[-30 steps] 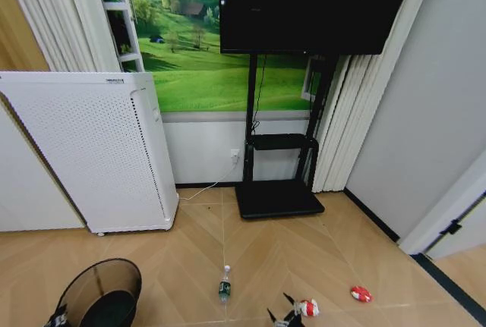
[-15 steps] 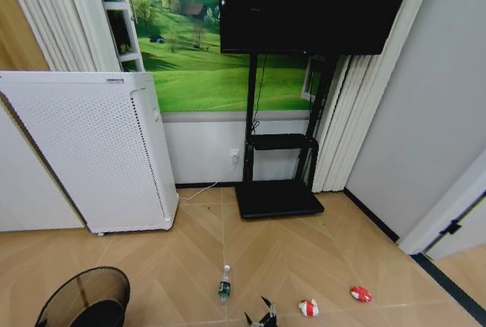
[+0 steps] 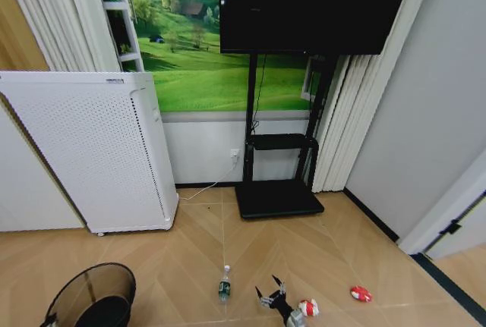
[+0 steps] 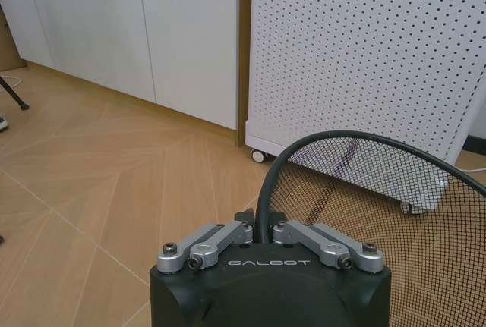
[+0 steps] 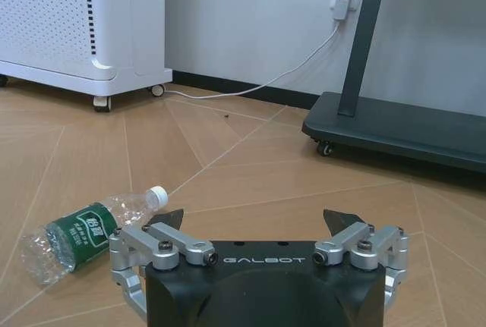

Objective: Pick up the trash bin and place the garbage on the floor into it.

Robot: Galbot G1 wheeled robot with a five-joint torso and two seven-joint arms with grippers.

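Note:
The black wire-mesh trash bin (image 3: 91,297) is at the lower left of the head view, with my left gripper (image 4: 260,226) shut on its rim (image 4: 357,139). A clear bottle (image 3: 225,284) with a green label lies on the herringbone floor (image 3: 182,266). My right gripper (image 3: 271,293) is open and holds nothing, between the bottle and a red-and-white wrapper (image 3: 307,308). A second wrapper (image 3: 361,293) lies further right. In the right wrist view, the bottle (image 5: 83,232) lies beside the open gripper (image 5: 254,221), apart from it.
A tall white perforated appliance (image 3: 91,152) on castors stands behind the bin. The black TV stand base (image 3: 278,198) sits against the back wall, with a white cable (image 5: 258,84) running along the floor to a socket. White cabinets (image 4: 137,31) stand beside the appliance.
My right gripper has moved forward, away from me, into the gap between bottle and wrapper. The bin shifted down and left, then came back up a little.

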